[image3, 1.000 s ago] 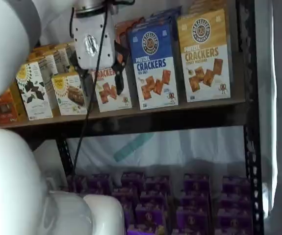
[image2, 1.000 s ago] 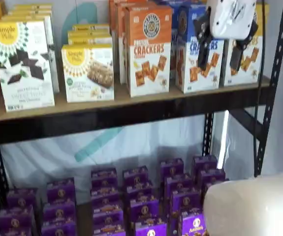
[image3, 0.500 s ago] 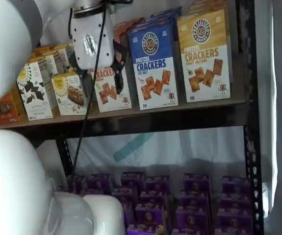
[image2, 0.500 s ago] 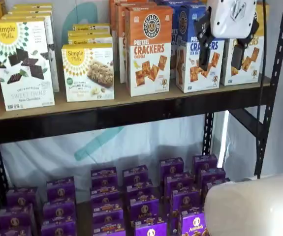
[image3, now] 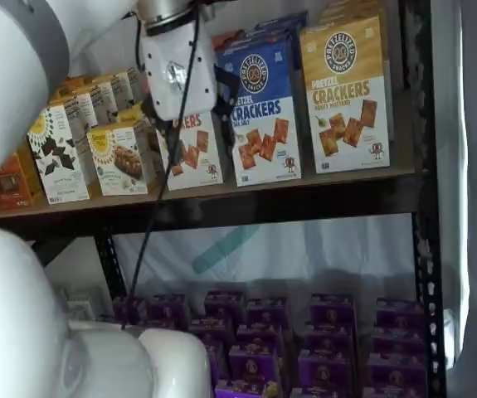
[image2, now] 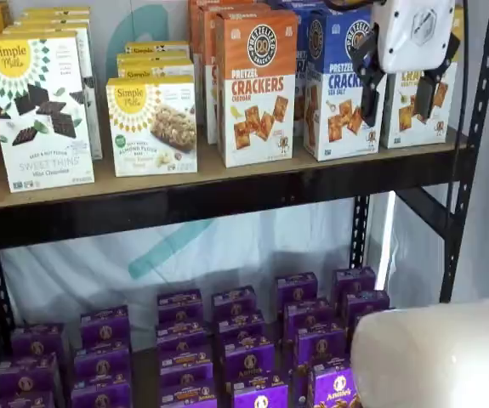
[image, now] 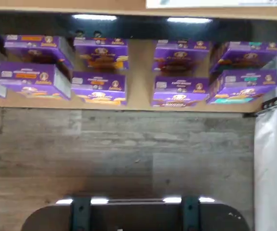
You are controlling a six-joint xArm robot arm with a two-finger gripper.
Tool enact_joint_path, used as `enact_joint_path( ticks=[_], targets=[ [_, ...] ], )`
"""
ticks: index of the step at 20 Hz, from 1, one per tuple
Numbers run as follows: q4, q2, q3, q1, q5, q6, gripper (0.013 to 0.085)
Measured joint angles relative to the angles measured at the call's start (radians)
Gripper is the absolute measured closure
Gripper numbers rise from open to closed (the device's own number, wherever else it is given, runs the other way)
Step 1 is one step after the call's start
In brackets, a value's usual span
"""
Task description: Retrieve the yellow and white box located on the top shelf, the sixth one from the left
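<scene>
My gripper [image2: 397, 92] hangs empty, black fingers [image2: 368, 98] spread with a plain gap, in front of the cracker boxes. Behind it, at three o'clock on the top shelf [image3: 304, 199], stands the yellow and white box [image3: 346, 95], beside the blue-topped cracker box [image3: 259, 108].

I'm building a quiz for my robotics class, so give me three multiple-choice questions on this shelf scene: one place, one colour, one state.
1. Where on the top shelf does the yellow and white box stand?
A. left end
B. right end, beside the blue-topped box
C. middle

2. What colour are the lower boxes?
A. purple
B. green
C. red

3. How is the gripper?
A. shut on a box
B. out of view
C. open, empty

Answers:
1 B, no box stands to its right.
2 A, all show purple fronts.
3 C, a gap shows between the black fingers, with nothing held.
</scene>
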Motion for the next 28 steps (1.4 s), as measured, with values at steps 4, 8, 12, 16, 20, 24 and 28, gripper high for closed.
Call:
enact_joint_path(
  ticks=[4, 8, 12, 16, 20, 24, 28],
  targets=[
    [0.018, 0.014, 0.011, -0.103, -0.053, -0.095, 0.0130],
    [0.041, 0.051, 0.009, -0.214, -0.103, -0.201, 0.0130],
    [0.054, 0.087, 0.003, -0.285, -0.148, -0.270, 0.0130],
    [0.053, 0.117, -0.004, -0.330, -0.199, -0.314, 0.0130],
    [0.075, 0.156, -0.022, -0.387, -0.251, -0.369, 0.0130],
    [0.087, 0.211, -0.054, -0.436, -0.295, -0.416, 0.0130],
    [0.101, 0.253, -0.092, -0.468, -0.322, -0.447, 0.0130]
  ],
)
